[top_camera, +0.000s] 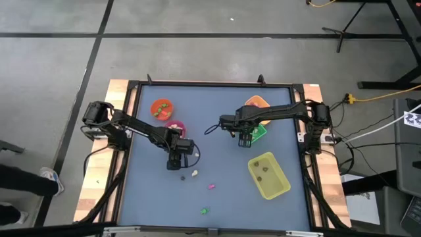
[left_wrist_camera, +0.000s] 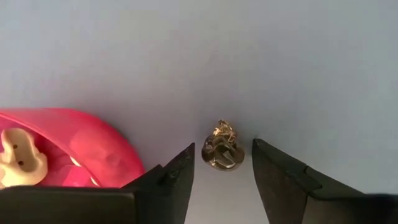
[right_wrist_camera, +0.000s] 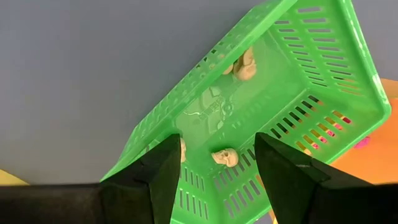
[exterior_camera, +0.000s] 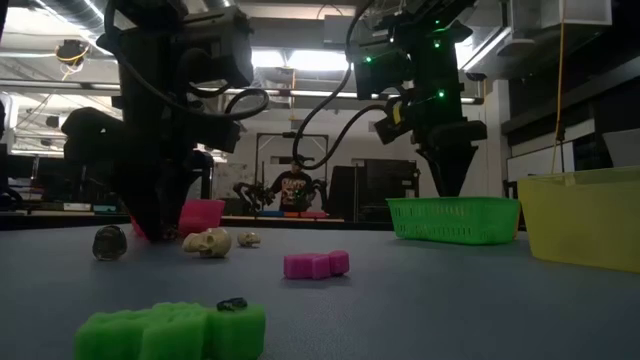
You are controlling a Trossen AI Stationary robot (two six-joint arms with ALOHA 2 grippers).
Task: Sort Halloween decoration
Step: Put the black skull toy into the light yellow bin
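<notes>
Yellow tray (top_camera: 279, 187): holds dark trinkets.
Green tray (right_wrist_camera: 323, 93): skulls sorted; right gripper (right_wrist_camera: 214, 163) spread above, empty.
Pink cup (left_wrist_camera: 93, 146): partly filled.
Loose decoration: left gripper (left_wrist_camera: 222, 165) spread around dark trinket (left_wrist_camera: 222, 149) (several remain nearer).

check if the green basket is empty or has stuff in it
Not empty. The right wrist view shows cream skulls lying inside the green basket, with the right gripper above it.
</notes>
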